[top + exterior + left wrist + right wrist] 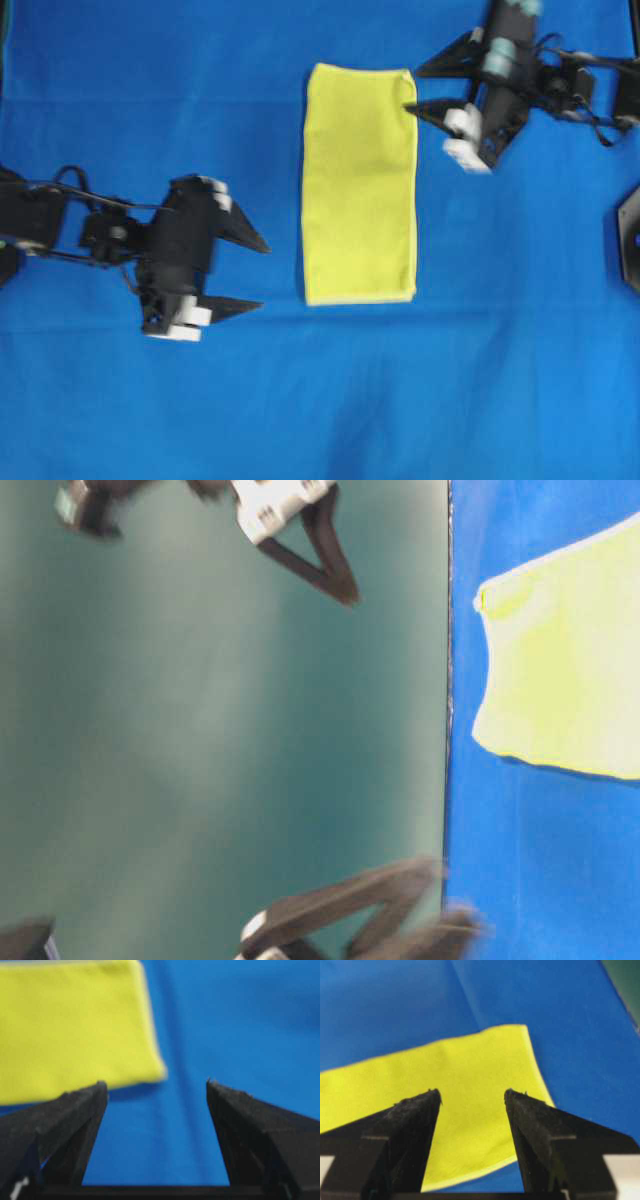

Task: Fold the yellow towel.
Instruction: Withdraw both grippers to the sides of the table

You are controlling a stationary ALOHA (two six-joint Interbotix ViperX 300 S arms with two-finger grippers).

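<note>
Yellow towel point(360, 184) folded narrow on blue bench point(320, 400), edges free; left gripper point(262, 275) and right gripper point(412, 89) flank it, fingers spread, empty.

Fuzzy cloth yellow towel point(360, 185)

The yellow towel point(360, 185) lies flat on the blue cloth point(320, 400), folded into a tall, narrow rectangle. Its edges are straight, with a paler hem along them.
</note>
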